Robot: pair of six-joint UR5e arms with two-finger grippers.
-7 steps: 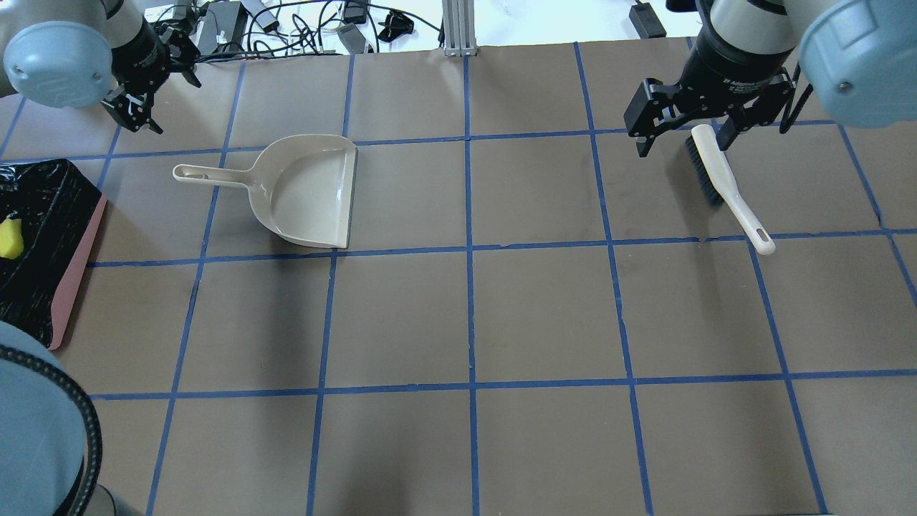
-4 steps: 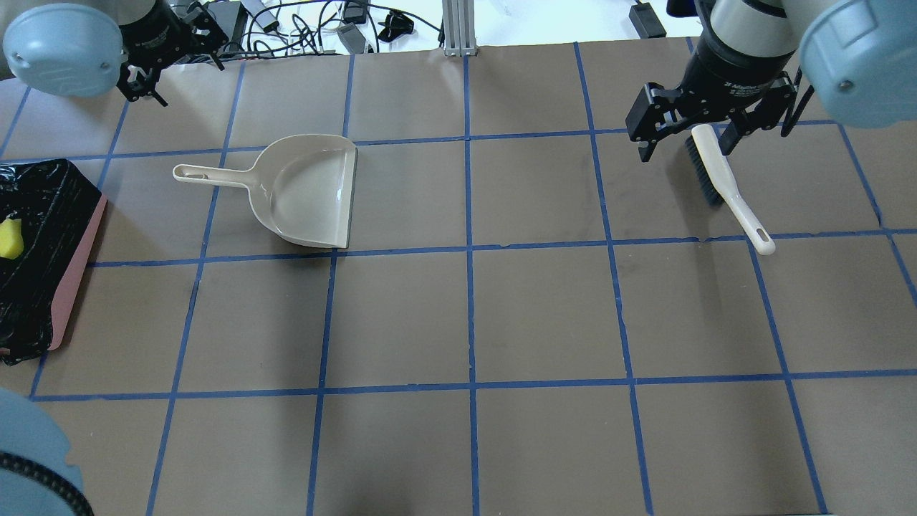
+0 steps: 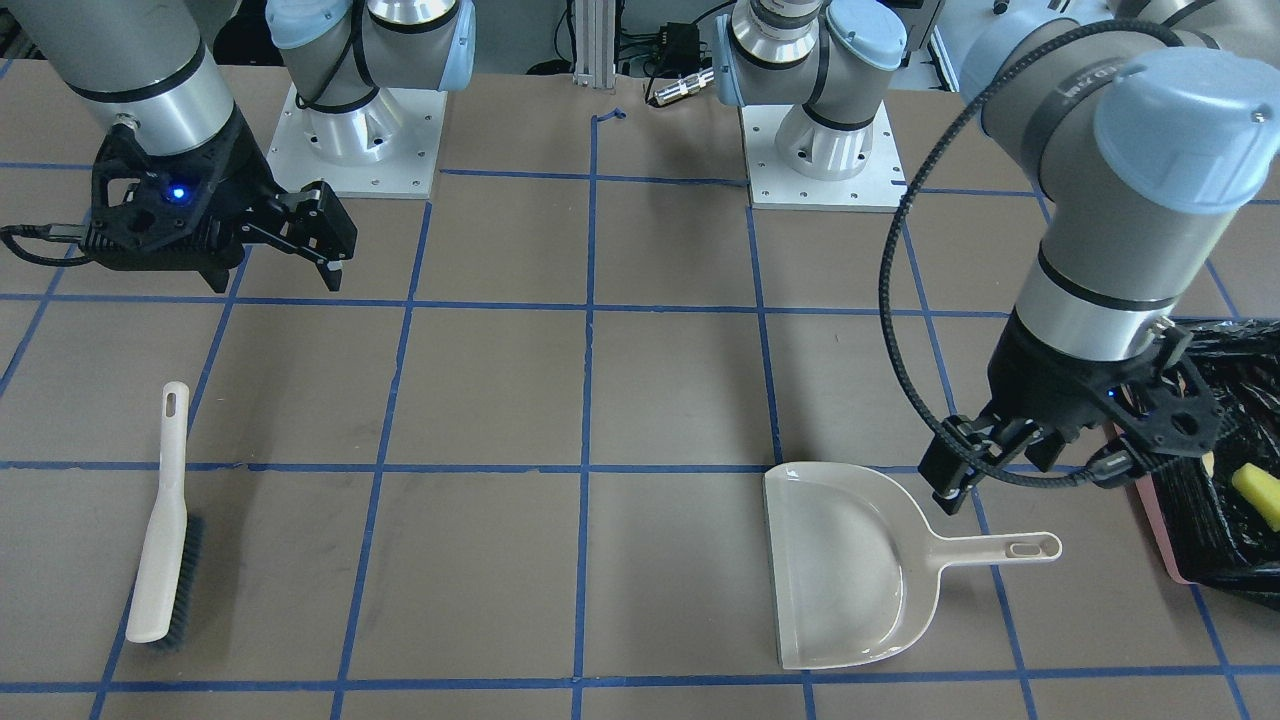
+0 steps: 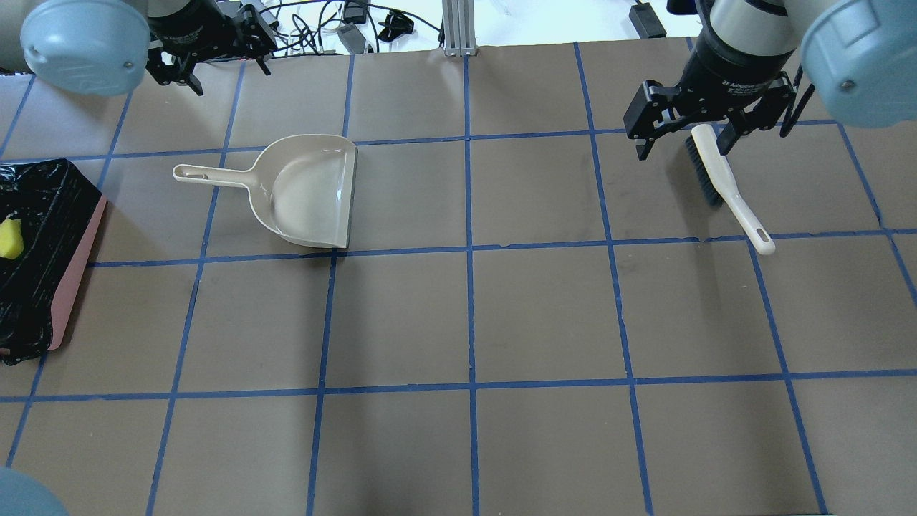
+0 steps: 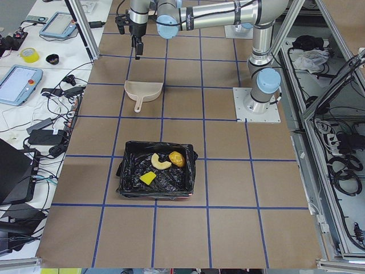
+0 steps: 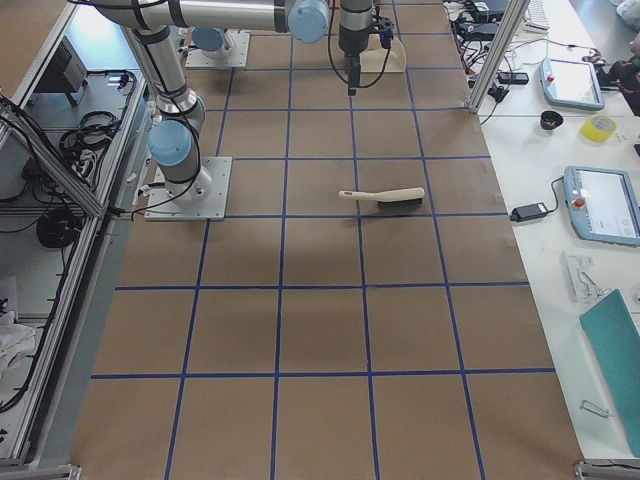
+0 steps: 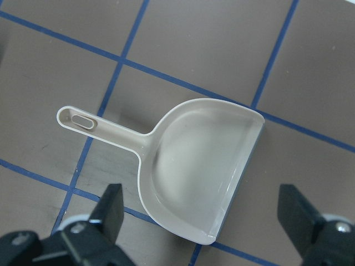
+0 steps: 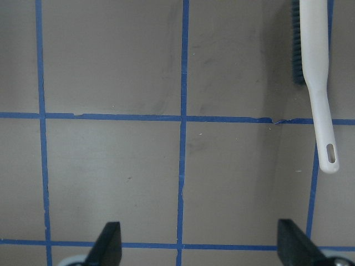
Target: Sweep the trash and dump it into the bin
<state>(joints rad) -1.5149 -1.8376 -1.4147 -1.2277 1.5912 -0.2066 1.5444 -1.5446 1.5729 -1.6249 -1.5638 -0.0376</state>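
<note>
Brown paper with blue tape squares covers the desk (image 4: 544, 315). At the desk's end on the robot's left, the big pink-sided bin lined with a shiny black bag (image 5: 185, 182) is seen. All three bits of trash are lying inside it: the golden-brown lumpy oval (image 5: 177, 158), the bright yellow wedge (image 5: 147, 178) and the curved tan-and-white croissant-like piece (image 5: 158, 162).

The flat beige plastic dustpan (image 4: 308, 197) is lying on the desk with nothing in it, and its handle is pointed toward the bin's side. The brush with a white handle and dark bristles (image 3: 160, 560) is lying well apart from it, on the robot's right side.

The left end effector (image 3: 995, 470) is held up above the dustpan, with its fingers wide apart and nothing between them. The right end effector (image 4: 684, 140) is held up over the desk near the brush, also spread wide and empty.

The sweeping and dumping look done, so the step in hand is judged to be getting the arms clear. To do it well, each arm should be lifted up first, so the dustpan and brush are not bumped. The left arm should be steered away from the bin's edge, so the bag is not tugged and nothing is tipped out.
</note>
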